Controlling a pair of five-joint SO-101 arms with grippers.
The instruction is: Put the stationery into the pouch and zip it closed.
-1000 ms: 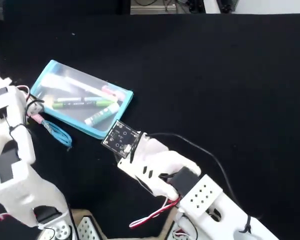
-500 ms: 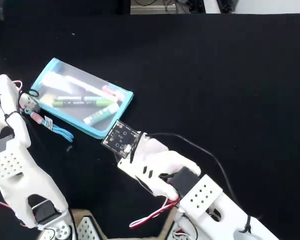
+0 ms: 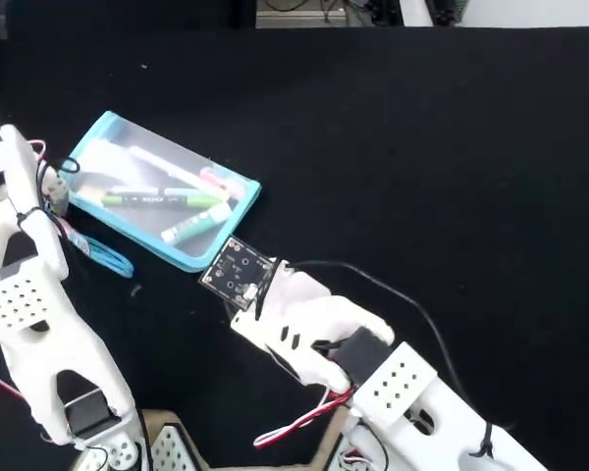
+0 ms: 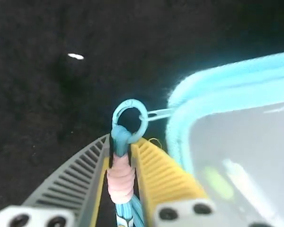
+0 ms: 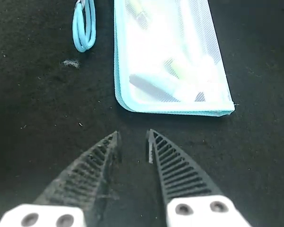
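Note:
A clear pouch [image 3: 162,191] with light-blue trim lies at the left of the black table, with pens and markers [image 3: 162,199] inside. My left gripper [image 3: 57,196] sits at the pouch's left corner, shut on the zipper pull cord [image 4: 119,177], whose blue ring [image 4: 129,118] links to the pouch [image 4: 236,137] edge. The blue cord loop [image 3: 103,255] trails onto the table. My right gripper [image 5: 131,137] hovers open just short of the pouch's [image 5: 168,56] near end, holding nothing; in the high view the right gripper [image 3: 238,273] is below the pouch's lower right corner.
The black table [image 3: 422,147] stretches bare to the right and back. The left arm's white body [image 3: 29,334] stands along the left edge; the right arm [image 3: 373,373] crosses the lower middle. Cables and clutter lie beyond the far edge.
The left gripper, holding the zipper cord, has moved up along the pouch's left end; the blue cord loop shifted left with it. The right arm stayed still.

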